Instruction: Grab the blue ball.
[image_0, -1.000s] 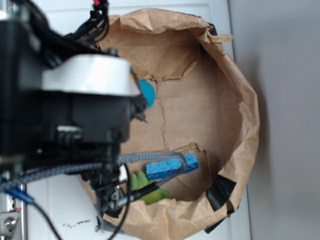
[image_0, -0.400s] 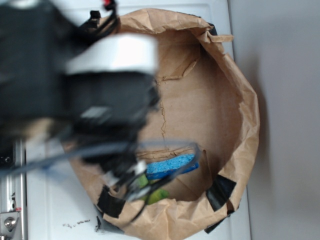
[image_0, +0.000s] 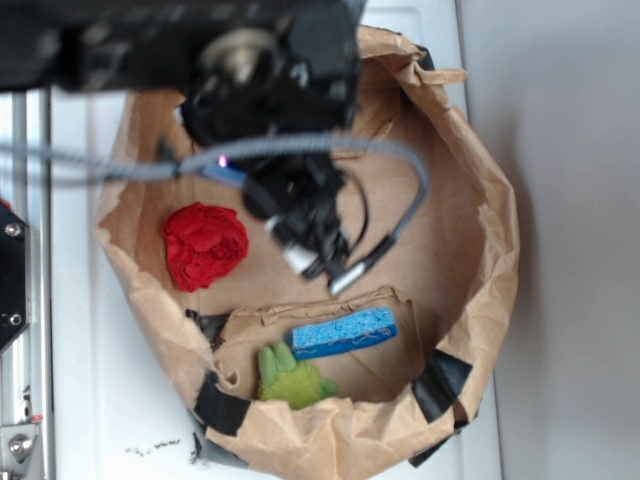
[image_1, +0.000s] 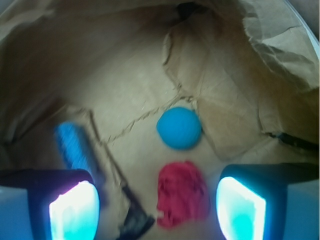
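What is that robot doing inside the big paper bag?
It is going after the blue ball. The robot's gripper hangs open above the floor of the brown paper bag, holding nothing yet. In the wrist view the ball lies ahead of the gripper, with the red cloth wad between them. A blue sponge and a green toy sit on a folded flap nearby.
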